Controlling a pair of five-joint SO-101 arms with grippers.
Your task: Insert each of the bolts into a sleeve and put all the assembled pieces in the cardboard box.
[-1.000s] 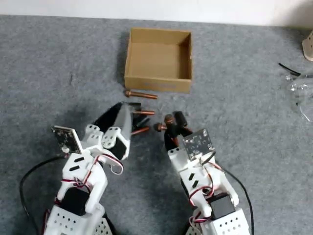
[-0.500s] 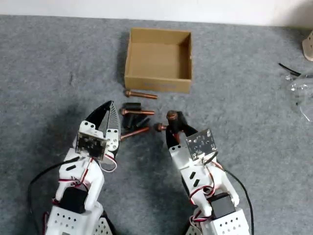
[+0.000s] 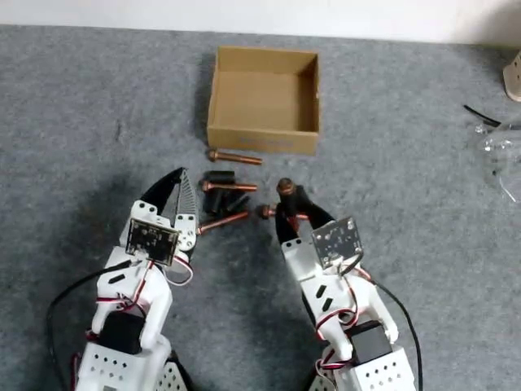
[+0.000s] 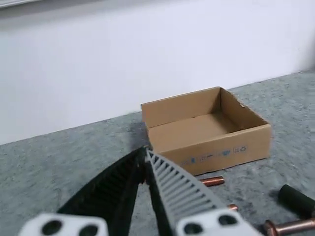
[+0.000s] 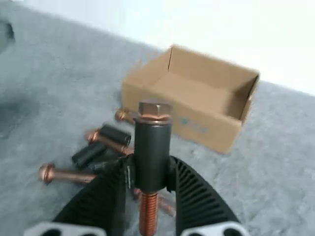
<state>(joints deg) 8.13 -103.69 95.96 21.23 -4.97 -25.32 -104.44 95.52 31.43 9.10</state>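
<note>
Since a second ago the left claw (image 3: 181, 174) has swung back off the loose bolts (image 3: 221, 220). It now points far, tips together, holding nothing, just left of them above the surface (image 3: 423, 244). The right claw (image 5: 149, 173) is clamped on an upright black sleeve (image 5: 150, 147) with a copper bolt (image 5: 154, 110) through it, near of the cardboard box (image 3: 262, 142). Blue print on the box's near wall is too small to read.
</note>
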